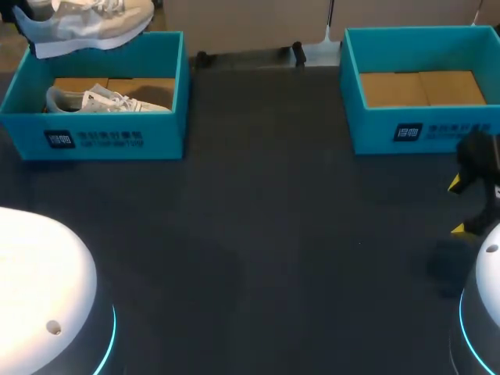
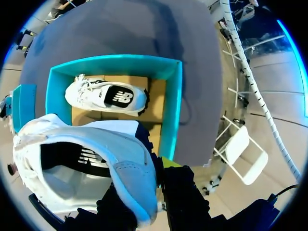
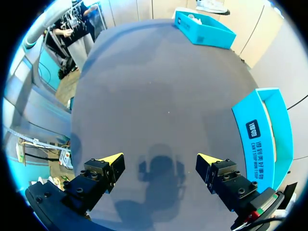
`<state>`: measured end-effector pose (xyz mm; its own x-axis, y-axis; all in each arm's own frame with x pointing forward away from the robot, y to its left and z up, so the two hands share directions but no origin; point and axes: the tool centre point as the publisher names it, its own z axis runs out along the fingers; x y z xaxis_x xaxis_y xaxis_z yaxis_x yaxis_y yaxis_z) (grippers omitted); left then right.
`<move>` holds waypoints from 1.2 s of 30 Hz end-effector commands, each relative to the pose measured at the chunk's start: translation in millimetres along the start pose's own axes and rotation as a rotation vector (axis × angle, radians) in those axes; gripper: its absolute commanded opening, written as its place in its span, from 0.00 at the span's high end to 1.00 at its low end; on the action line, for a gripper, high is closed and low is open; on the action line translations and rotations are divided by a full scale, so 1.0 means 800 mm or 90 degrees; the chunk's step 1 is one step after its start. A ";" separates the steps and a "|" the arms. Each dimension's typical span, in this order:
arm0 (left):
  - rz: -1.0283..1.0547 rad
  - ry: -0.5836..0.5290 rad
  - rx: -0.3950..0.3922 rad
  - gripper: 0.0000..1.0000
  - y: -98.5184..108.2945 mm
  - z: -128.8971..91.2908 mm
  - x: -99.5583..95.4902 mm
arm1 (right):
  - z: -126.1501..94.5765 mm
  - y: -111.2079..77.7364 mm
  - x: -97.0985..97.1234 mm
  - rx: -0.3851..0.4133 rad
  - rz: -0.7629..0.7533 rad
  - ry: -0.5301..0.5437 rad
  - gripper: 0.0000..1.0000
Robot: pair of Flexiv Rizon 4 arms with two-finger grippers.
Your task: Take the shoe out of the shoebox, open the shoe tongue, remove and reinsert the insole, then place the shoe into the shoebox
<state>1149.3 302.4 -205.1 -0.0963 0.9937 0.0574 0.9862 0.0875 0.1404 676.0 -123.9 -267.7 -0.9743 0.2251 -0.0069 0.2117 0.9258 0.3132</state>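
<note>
Lifted shoe [image 2: 86, 163], one: gripped in my left gripper [image 2: 156, 192], directly above the left shoebox [image 2: 174, 110]; right gripper [image 3: 161, 166] splayed, empty, well apart.

Open tabletop [image 3: 159, 86] lies ahead of the right gripper [image 3: 161, 163], a shoebox [image 3: 260, 134] just beside it. Beneath the left gripper [image 2: 156, 192] and its shoe [image 2: 96, 159], a second shoe [image 2: 103, 95] crowds the other shoebox [image 2: 175, 110].

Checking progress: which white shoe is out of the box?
The white sneaker in the left gripper, above the teal cardboard shoebox; the other sneaker lies inside.
</note>
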 end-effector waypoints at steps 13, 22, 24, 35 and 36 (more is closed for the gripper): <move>0.001 0.028 0.013 1.00 0.026 0.075 -0.002 | 0.001 0.000 0.001 0.002 0.001 -0.001 0.00; -0.005 0.042 0.019 1.00 0.036 0.090 0.001 | 0.001 0.000 0.001 0.002 0.001 -0.001 0.00; 0.005 0.046 0.018 1.00 0.038 0.091 0.001 | 0.001 0.000 0.001 0.002 0.001 -0.001 0.00; 0.003 0.047 0.018 1.00 0.040 0.088 0.004 | 0.001 0.000 0.001 0.002 0.001 -0.001 0.00; 0.003 0.047 0.018 1.00 0.040 0.088 0.004 | 0.001 0.000 0.001 0.002 0.001 -0.001 0.00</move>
<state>1189.0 313.2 -271.5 -0.1004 0.9865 0.1292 0.9898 0.0859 0.1134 676.0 -124.0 -267.7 -0.9743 0.2253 -0.0068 0.2119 0.9257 0.3132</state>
